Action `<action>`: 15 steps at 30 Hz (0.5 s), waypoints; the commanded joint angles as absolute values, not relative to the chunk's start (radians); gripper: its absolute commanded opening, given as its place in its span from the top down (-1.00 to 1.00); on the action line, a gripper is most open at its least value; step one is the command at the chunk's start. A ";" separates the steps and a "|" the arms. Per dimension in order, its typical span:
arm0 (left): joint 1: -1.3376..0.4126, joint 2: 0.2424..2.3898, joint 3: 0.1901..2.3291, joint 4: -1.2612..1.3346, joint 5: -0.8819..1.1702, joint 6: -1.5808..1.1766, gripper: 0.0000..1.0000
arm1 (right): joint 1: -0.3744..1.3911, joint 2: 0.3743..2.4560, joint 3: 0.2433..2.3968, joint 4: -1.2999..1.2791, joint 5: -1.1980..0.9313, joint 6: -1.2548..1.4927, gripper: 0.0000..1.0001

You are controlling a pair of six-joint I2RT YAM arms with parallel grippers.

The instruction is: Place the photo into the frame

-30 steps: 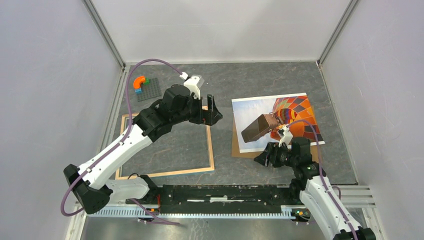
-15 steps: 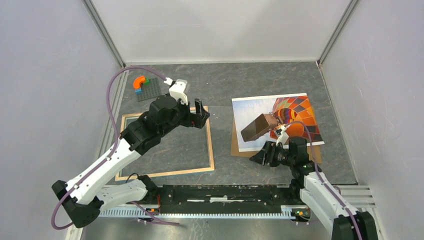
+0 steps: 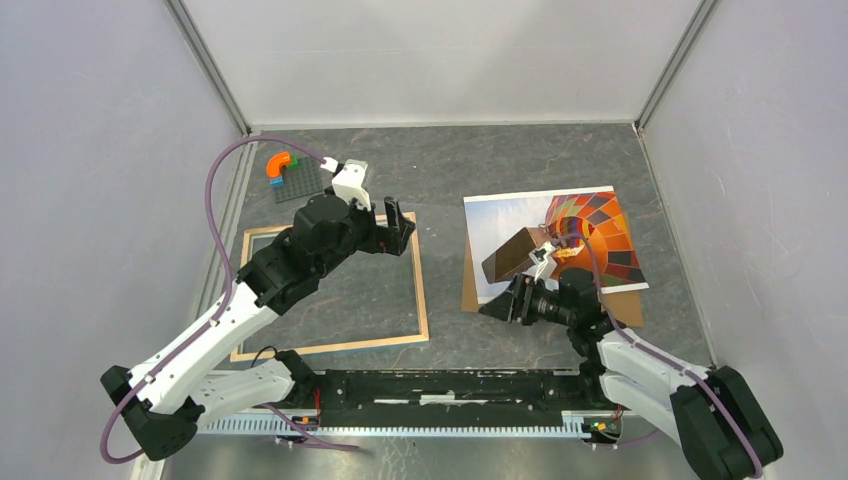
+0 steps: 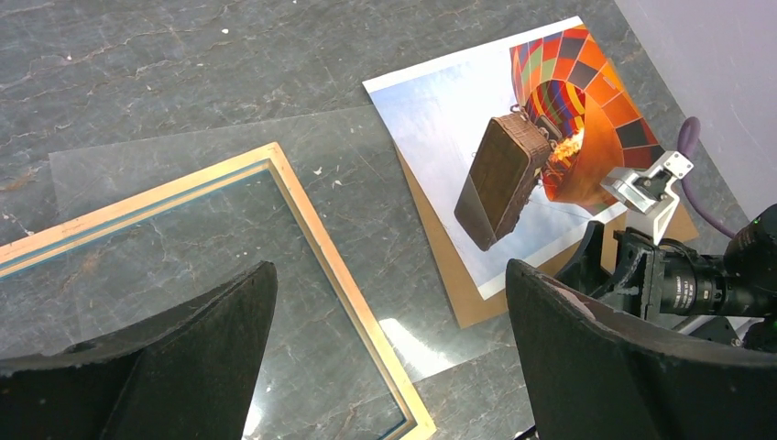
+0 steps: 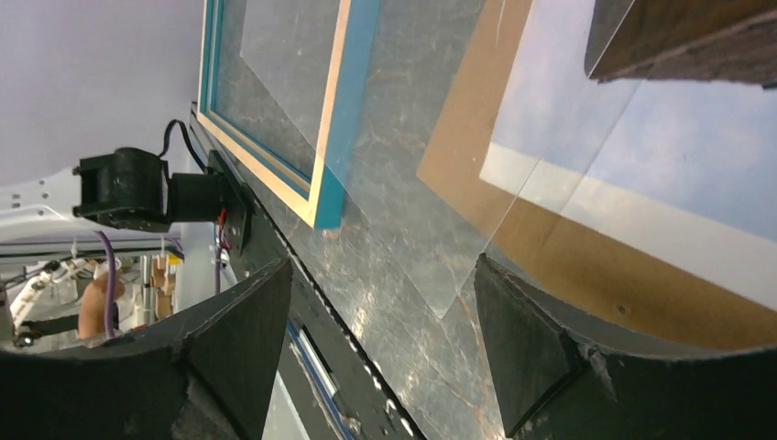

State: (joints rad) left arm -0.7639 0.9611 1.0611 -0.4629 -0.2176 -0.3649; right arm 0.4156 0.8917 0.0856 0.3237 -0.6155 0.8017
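The photo (image 3: 560,235), a hot-air balloon print, lies flat at the right on a brown backing board (image 3: 470,290). The frame (image 3: 418,290) lies flat at the left, wood side up. A loose clear sheet (image 4: 357,165) lies between them, overlapping the frame's right side and the board. My left gripper (image 3: 400,228) is open and empty, above the frame's far right corner. My right gripper (image 3: 505,305) is open and empty, low beside the board's near left corner. The right wrist view shows the frame's blue edge (image 5: 344,119), the board (image 5: 467,128), the photo (image 5: 660,165) and the sheet's corner (image 5: 431,266).
A dark studded baseplate (image 3: 300,180) with an orange curved brick (image 3: 280,162) sits at the far left. Grey walls close the table on three sides. A black rail (image 3: 450,385) runs along the near edge between the arm bases.
My left gripper has drawn back to the left, from the gap beside the photo to the frame's far right corner. My right gripper has risen a little and moved left along the board's near edge.
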 commanded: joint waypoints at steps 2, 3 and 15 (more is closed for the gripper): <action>-0.761 0.956 1.061 -0.420 -0.242 -0.321 -1.00 | 0.445 1.000 0.130 0.591 -0.552 0.906 -0.57; -0.761 0.955 1.061 -0.420 -0.244 -0.321 -1.00 | 0.450 1.021 0.133 0.613 -0.543 0.915 -0.58; -0.761 0.955 1.058 -0.421 -0.241 -0.322 -1.00 | 0.455 1.175 0.229 0.572 -0.364 0.816 -0.62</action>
State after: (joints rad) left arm -0.7639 0.9615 1.0588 -0.4614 -0.2306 -0.3649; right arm 0.4519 1.1885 0.1364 0.6521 -0.4622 0.9237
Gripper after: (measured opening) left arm 0.996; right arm 0.804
